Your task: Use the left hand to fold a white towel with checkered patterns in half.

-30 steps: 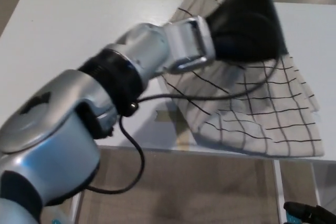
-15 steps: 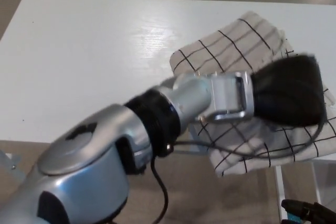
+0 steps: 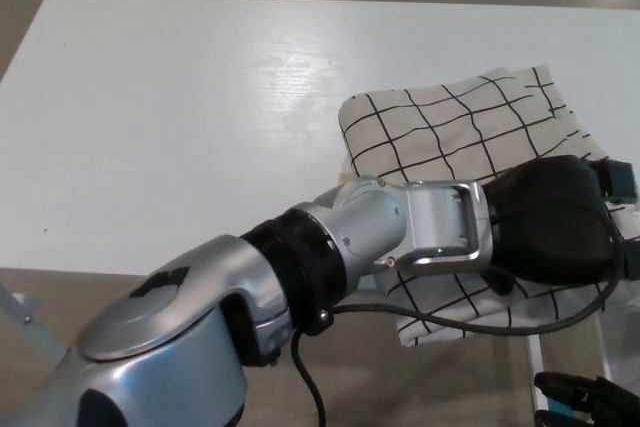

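Note:
The white towel with black checks (image 3: 450,127) lies doubled over on the right side of the white table (image 3: 180,117), its near edge hanging slightly over the table's front. My left arm reaches across from the lower left, and the black left hand (image 3: 552,219) rests back-up on the towel's near right part, hiding its grip. Only the top of my right hand (image 3: 588,399) shows, at the bottom right corner below the table.
The table's front edge runs across the picture just under my left forearm, with brown floor below it. A black cable (image 3: 470,319) loops from the left wrist under the hand. The table's left and middle show bare white surface.
My left hand has swung right and toward me, carrying the towel's layer over; the towel went from draped and raised to lying flat and doubled. The head view hardly shifted.

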Available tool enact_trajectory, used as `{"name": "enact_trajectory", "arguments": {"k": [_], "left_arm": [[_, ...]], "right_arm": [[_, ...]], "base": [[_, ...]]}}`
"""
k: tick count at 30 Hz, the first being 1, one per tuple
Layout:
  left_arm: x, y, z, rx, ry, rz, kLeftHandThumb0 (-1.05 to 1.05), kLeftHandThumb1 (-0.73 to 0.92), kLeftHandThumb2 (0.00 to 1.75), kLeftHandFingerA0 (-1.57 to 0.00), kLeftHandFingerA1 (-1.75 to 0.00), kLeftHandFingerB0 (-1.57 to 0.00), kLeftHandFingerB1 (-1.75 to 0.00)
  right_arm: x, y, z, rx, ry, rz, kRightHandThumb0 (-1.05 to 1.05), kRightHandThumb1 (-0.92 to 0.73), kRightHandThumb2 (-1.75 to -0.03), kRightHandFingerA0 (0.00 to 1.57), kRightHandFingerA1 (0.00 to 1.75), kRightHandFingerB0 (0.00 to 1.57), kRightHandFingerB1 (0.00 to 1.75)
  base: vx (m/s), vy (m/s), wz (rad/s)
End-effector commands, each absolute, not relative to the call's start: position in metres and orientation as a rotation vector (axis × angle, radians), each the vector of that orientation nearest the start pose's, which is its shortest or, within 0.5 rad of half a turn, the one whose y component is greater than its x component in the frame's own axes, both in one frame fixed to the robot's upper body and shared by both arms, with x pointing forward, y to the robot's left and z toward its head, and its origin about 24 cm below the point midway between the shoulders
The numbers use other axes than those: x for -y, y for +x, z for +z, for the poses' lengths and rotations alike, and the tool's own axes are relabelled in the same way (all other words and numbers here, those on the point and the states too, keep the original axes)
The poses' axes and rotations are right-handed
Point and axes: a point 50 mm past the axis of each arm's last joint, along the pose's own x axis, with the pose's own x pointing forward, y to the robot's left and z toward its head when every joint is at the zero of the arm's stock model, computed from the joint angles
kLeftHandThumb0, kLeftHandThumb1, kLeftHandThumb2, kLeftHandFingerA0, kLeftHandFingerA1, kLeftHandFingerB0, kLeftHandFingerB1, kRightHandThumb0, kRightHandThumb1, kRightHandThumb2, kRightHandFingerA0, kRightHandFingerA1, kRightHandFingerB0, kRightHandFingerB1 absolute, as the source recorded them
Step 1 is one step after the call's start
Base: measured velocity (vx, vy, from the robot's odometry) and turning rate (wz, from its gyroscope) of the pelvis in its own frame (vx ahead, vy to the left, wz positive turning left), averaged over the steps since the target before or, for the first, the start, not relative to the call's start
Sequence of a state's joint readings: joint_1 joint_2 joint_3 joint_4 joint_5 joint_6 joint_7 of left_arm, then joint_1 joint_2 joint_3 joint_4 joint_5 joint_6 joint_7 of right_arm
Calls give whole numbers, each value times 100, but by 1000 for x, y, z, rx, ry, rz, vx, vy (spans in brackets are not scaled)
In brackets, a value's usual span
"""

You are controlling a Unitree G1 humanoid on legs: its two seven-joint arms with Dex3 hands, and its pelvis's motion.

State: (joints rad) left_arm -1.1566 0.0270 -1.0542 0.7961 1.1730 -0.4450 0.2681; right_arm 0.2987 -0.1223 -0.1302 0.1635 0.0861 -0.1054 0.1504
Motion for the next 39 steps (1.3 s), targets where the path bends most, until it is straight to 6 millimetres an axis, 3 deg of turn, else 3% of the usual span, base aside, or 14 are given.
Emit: {"name": "enact_trajectory", "arguments": {"k": [1, 10, 12, 17, 19, 20, 22, 24, 28, 29, 34, 36, 37, 39], "left_arm": [[70, 314, 128, 490, 1840, -1159, -104, 53, 61, 0, 0, 0, 0], [58, 327, 158, 482, 1723, -1048, -104, 56, 61, 0, 0, 0, 0], [52, 334, 193, 507, 1662, -996, -105, 43, 79, 0, 0, 0, -1], [42, 330, 250, 614, 1516, -926, -105, 52, 66, 0, 0, 0, -4], [24, 319, 292, 755, 1319, -854, -104, 55, 65, 0, 0, 0, -3], [24, 319, 292, 755, 1319, -854, -104, 55, 65, 0, 0, 0, -3], [-2, 304, 331, 880, 1143, -791, -102, 48, 69, 0, 0, 0, -3], [-19, 295, 347, 938, 1060, -761, -100, 46, 79, 0, 0, 0, 0], [-32, 287, 356, 979, 999, -742, -101, 46, 79, 0, 0, 0, -1], [-62, 274, 364, 1033, 955, -689, -100, 46, 78, 0, 0, 0, -2], [-124, 247, 357, 1056, 918, -618, -93, 57, 59, 0, -1, 0, -11], [-146, 237, 348, 1042, 926, -587, -91, 54, 62, 0, -2, 0, -10], [-155, 232, 344, 1035, 931, -573, -80, 44, 86, 0, 0, 0, -11], [-171, 221, 333, 1009, 925, -550, -76, 42, 84, 0, -3, 0, -15]], "right_arm": [[220, 163, -46, -410, -87, -43, -37, -51, -56, 51, 58, 74, 53], [220, 162, -49, -424, -42, -44, -36, -51, -56, 51, 58, 74, 52], [218, 161, -49, -422, -24, -45, -31, -50, -55, 51, 58, 75, 52], [219, 160, -50, -419, -30, -50, -32, -51, -56, 51, 58, 75, 53], [219, 159, -51, -424, -41, -49, -33, -50, -56, 51, 58, 73, 53], [219, 159, -51, -424, -41, -49, -33, -50, -56, 51, 58, 73, 53], [220, 157, -52, -426, -54, -56, -32, -51, -55, 51, 59, 71, 54], [221, 156, -52, -423, -59, -60, -32, -51, -55, 51, 59, 71, 55], [222, 153, -52, -421, -55, -64, -33, -51, -56, 50, 59, 71, 56], [226, 152, -49, -412, -55, -86, -34, -51, -56, 49, 59, 69, 57], [244, 154, -36, -366, -56, -151, -37, -52, -56, 47, 58, 65, 57], [250, 153, -30, -345, -50, -189, -38, -52, -56, 47, 59, 65, 57], [252, 154, -27, -333, -47, -205, -37, -52, -56, 48, 59, 64, 57], [258, 154, -21, -312, -39, -228, -36, -52, -56, 48, 59, 64, 58]], "base": [[0, 0, 0], [0, 0, 0], [0, 0, 0], [0, 0, 0], [0, 0, 0], [0, 0, 0], [0, 0, 0], [0, 0, 0], [0, 0, 0], [0, 0, 0], [0, 0, 0], [0, 0, 0], [0, 0, 0], [0, 0, 0]]}}
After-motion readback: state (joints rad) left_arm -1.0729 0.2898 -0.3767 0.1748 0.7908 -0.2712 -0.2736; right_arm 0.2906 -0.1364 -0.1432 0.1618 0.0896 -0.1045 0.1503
